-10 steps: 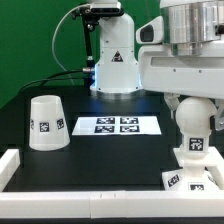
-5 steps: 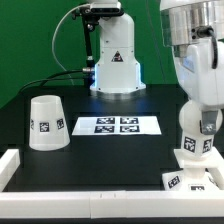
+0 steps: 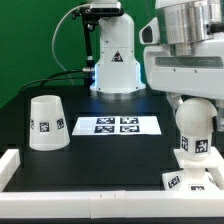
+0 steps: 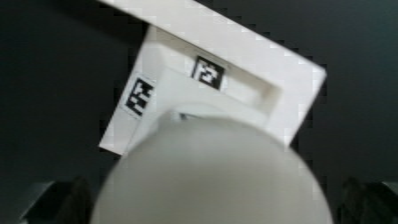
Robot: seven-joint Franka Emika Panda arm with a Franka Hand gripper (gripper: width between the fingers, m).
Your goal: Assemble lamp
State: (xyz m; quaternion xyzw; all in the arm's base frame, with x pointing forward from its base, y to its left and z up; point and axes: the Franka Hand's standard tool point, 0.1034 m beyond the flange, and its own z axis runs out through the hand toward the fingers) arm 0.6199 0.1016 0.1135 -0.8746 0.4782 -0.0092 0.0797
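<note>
The white ball bulb [image 4: 210, 165] fills the wrist view and stands on the angular white base [image 4: 240, 85], which shows two square tags. My gripper [image 4: 214, 208] is open around the bulb; its dark fingers [image 4: 64, 200] stand at either side, a little apart from it. In the exterior view the gripper [image 3: 193, 152] hangs straight down over the base [image 3: 188, 179] at the exterior view's front right, and the bulb shows below its body. The cone shade [image 3: 46, 122] stands upright on the black table at the exterior view's left, away from the arm.
The marker board [image 3: 118, 125] lies flat mid-table. A low white wall [image 3: 70, 170] runs along the front and the left side. The base sits against this wall's front right corner. The arm's pedestal [image 3: 114, 65] with cables stands at the back.
The wrist turned over the base and came back. Base, shade and marker board have not moved.
</note>
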